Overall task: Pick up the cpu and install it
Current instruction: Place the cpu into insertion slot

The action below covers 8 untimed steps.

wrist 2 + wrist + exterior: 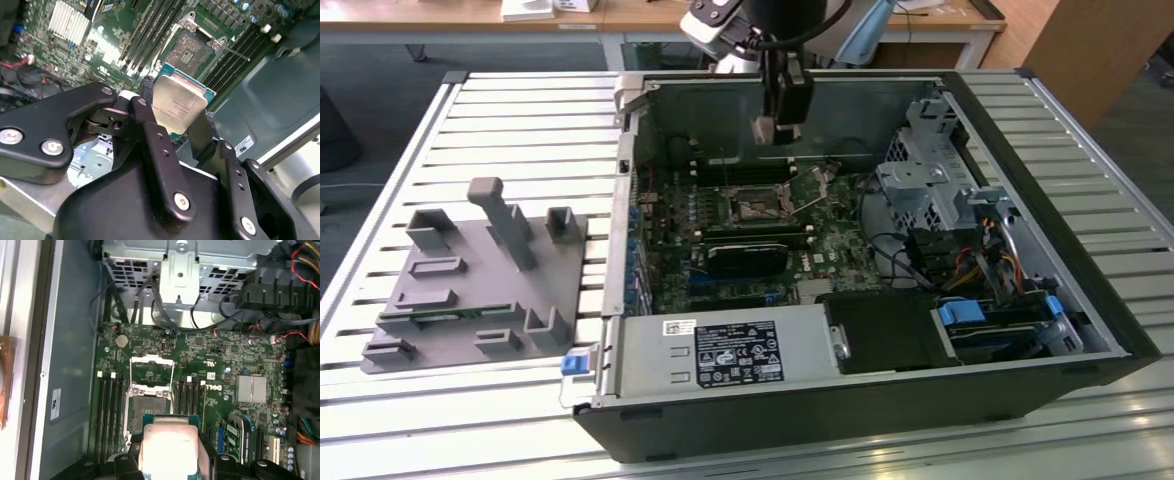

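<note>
One gripper (177, 109), jaws clamped on two opposite edges of the cpu (182, 100). One cpu in the scene, and it's held in the air, not seated. The chip is slightly rectangular, so there's a long axis to line up. Its silver lid faces up toward both wrist cameras, roughly level.

Key relation: the socket (150, 407) lies below the chip, well apart from it. In the exterior view the gripper hangs over the far part of the board, and the socket looks lower and a bit nearer that camera, so my read is some offset as well as height.

One socket: load plate (151, 365) flipped open, cavity bare, lever (236, 53) swung out. Two banks of memory slots (111, 400) flank it.

One motherboard (235, 355) in one open case (1067, 300) on the slatted table (520, 110). One grey fixture plate (467, 290) sits at the exterior view's left, close beside the case.
</note>
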Tool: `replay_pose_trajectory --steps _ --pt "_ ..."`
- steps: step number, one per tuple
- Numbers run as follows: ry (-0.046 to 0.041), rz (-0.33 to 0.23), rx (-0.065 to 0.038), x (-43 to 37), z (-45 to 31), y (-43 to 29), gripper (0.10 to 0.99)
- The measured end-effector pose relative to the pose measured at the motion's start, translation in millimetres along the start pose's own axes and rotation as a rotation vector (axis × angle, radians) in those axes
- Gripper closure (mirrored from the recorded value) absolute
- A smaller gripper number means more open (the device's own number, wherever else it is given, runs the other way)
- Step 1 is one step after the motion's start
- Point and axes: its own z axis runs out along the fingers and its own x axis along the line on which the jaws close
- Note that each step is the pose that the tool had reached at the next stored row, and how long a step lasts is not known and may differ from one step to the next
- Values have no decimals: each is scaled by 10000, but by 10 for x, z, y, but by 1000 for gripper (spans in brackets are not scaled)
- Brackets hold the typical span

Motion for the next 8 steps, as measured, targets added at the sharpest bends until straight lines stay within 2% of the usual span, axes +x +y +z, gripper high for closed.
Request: replay_pose_trajectory --steps 8 --pt "1 -99 0 0 57 -4 561"
